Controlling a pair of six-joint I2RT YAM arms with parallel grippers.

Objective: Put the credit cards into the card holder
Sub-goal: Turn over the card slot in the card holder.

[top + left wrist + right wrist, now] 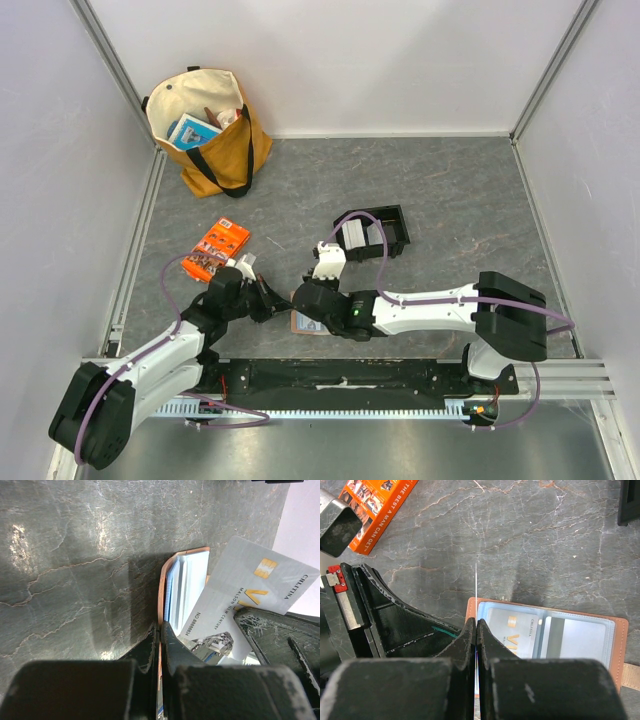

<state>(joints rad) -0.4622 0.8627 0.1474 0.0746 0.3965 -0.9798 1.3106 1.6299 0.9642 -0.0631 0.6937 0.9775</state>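
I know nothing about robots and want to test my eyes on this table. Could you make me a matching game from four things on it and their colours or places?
Things:
1. bag
2. packet
3. tray
4. card holder

Descriptions:
A. black, mid-table
B. tan with light-blue slots, lying open
C. cream and mustard, far left corner
D. orange, left of the tray

Pairs: 1-C, 2-D, 3-A, 4-B
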